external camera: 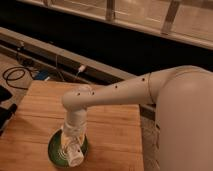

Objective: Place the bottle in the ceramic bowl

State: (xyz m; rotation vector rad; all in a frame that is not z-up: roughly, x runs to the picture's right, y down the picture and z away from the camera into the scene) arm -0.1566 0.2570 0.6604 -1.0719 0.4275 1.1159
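Bottle (75,156): small, white, likely light, rigid and slick; best gripped mid-body. It is sitting low over the ceramic bowl (56,150) at the wooden table's (112,135) near edge. Arm is reaching down from its bent elbow, gripper (73,145) hanging directly above the bowl; finger state cannot be told.

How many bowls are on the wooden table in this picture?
1. The ceramic bowl sits near the front edge of the wooden table, directly under the gripper, which hangs over its middle. The arm hides part of it.
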